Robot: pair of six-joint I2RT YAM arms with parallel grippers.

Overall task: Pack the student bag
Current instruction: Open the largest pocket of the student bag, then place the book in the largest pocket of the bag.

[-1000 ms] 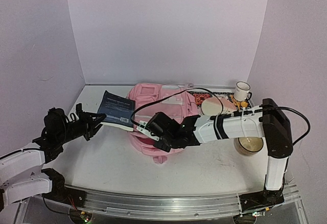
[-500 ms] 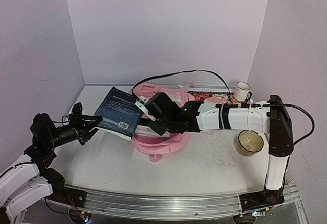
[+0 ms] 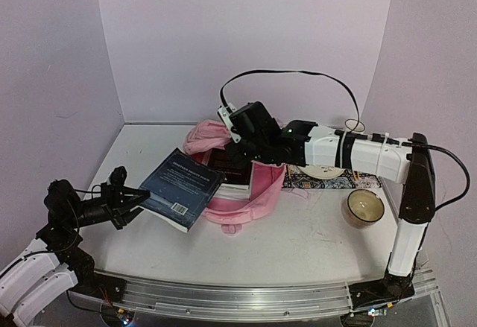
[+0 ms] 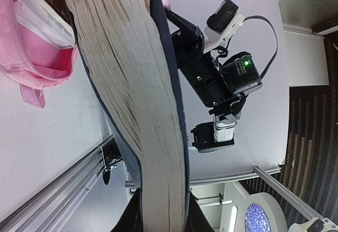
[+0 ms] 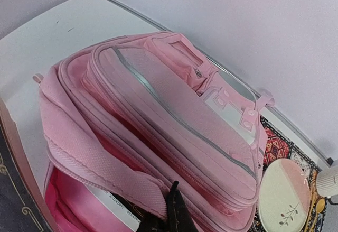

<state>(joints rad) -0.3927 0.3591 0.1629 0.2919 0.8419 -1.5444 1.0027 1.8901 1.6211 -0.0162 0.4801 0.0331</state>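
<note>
**Blue book to be fed into the held-open student bag**

The student bag (image 3: 257,193) is seen lying on the table (image 3: 313,230) with its mouth turned toward the left arm and its upper side raised off the lower one. The lip of that upper side is pinched between the closed jaws of the right gripper (image 5: 174,213), so the mouth is held agape. Inside the bag a dark-covered book (image 3: 227,164) lies flat. Just outside the mouth, a thick blue book (image 3: 181,185) is clamped by the left gripper (image 3: 134,199), whose jaws are set on the corner farthest from the bag. The book's leading corner is at the bag's lower rim, though contact there cannot be made out.

The step in hand is judged to be the insertion of the blue book. It would be done well if the book were tipped level and led in by the edge nearest the bag, over the lower rim and on top of the dark-covered book. The raised lip should be held high and steady throughout. Because the fabric is soft, the bag may be shoved away or its rim folded inward, so a slow, shallow slide is advised. Release is best withheld until most of the book is inside the bag
</note>
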